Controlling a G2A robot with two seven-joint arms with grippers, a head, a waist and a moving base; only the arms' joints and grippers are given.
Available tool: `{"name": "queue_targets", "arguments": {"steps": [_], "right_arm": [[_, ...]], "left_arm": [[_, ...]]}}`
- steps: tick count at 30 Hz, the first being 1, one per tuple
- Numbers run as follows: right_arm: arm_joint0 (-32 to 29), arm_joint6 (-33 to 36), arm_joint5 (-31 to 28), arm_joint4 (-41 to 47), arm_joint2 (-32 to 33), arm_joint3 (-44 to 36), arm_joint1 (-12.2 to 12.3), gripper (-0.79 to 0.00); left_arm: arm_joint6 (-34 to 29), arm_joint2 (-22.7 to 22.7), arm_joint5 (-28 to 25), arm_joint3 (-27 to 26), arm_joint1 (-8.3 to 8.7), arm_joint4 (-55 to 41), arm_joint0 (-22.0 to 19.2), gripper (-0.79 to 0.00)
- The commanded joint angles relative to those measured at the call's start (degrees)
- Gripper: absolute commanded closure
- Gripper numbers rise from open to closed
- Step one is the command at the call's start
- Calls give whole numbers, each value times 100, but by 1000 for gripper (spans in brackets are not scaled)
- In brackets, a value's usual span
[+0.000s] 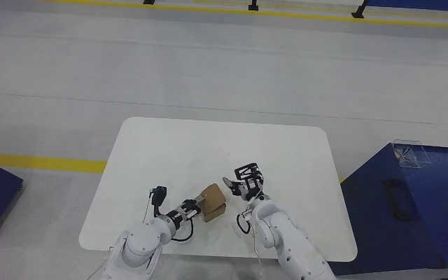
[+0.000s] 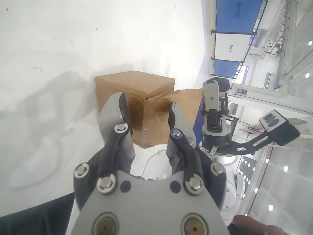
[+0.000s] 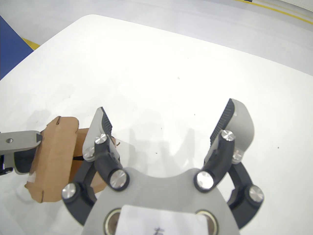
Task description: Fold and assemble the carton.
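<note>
A small brown carton (image 1: 214,201) lies on the white table (image 1: 210,147) near its front edge, partly folded into a box with one flap standing out. My left gripper (image 1: 194,205) is at the carton's left side. In the left wrist view its jaws (image 2: 148,106) are still closing just in front of the carton (image 2: 137,84). My right gripper (image 1: 245,183) hovers just to the right of the carton, open and empty. In the right wrist view it (image 3: 167,108) hangs over bare tabletop, with the carton (image 3: 58,152) and a left finger (image 3: 22,140) off to one side.
A blue platform (image 1: 406,210) stands off the table's right edge with a clear plastic holder (image 1: 411,152) on it. Another blue block (image 1: 7,185) sits on the floor at far left. The table's back and right parts are bare.
</note>
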Motion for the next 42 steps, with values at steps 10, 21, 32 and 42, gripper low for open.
{"name": "queue_targets", "arguments": {"steps": [10,21,32,42], "right_arm": [[-93,-256,148,-361,9,-3,-22,-785],[-190,-336,-209,-721,49,17,-3,-785],[-92,-229,-408,-848,-55,294,-50,-785],[-17,-234,-409,-888,-139,512,-109,-785]], "left_arm": [[34,126,-109,-102,35,-96,142,-234],[113,286,-138,-83,67,-45,165,-249],[152,342,-101,-35,99,-83,131,-259],[140,391,-27,-18,130,-107,84,-259]]}}
